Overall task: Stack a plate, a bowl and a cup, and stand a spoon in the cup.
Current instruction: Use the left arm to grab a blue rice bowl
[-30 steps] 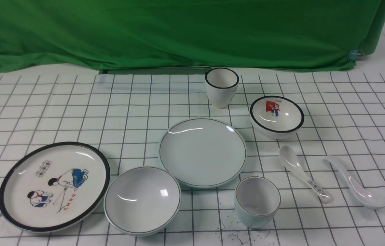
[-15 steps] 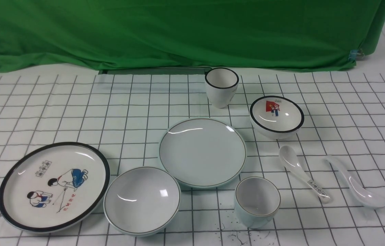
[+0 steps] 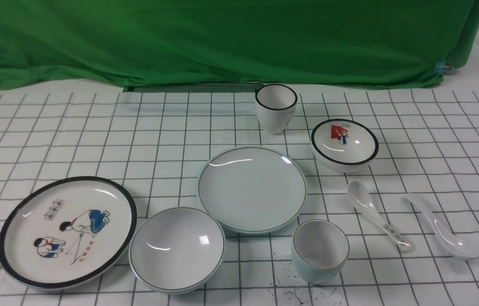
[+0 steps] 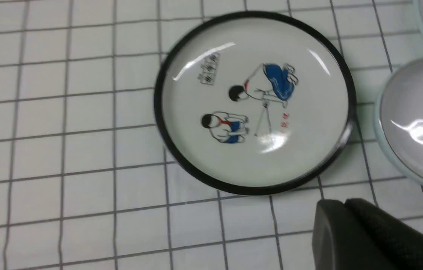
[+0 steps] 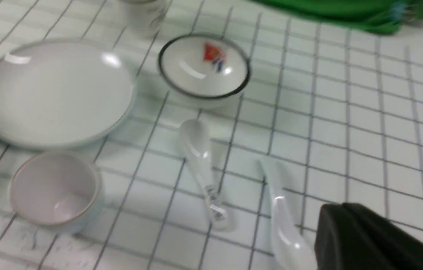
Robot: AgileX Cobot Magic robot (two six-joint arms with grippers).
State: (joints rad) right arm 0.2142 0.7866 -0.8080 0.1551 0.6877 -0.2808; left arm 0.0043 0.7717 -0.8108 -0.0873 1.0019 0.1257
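The pale blue-green plate (image 3: pixel 252 189) lies at the table's middle, also in the right wrist view (image 5: pixel 55 92). The pale bowl (image 3: pixel 177 248) sits in front of it to the left; its edge shows in the left wrist view (image 4: pixel 419 120). The pale cup (image 3: pixel 320 250) stands upright at front right of the plate (image 5: pixel 55 191). The plain white spoon (image 3: pixel 441 227) lies at the far right (image 5: pixel 284 221). My left gripper (image 4: pixel 342 204) is shut and empty, above the table by the cartoon plate. My right gripper (image 5: pixel 340 208) is shut and empty, beside the plain spoon.
A black-rimmed cartoon plate (image 3: pixel 67 231) lies front left (image 4: pixel 254 101). A black-rimmed white cup (image 3: pixel 276 108) and a flag-picture bowl (image 3: pixel 344 144) stand behind the plate. A labelled spoon (image 3: pixel 377 214) lies between the pale cup and the plain spoon. A green cloth (image 3: pixel 222 42) hangs at the back.
A dark part of my left arm has come into the front view's left edge. The dishes and spoons have not moved.
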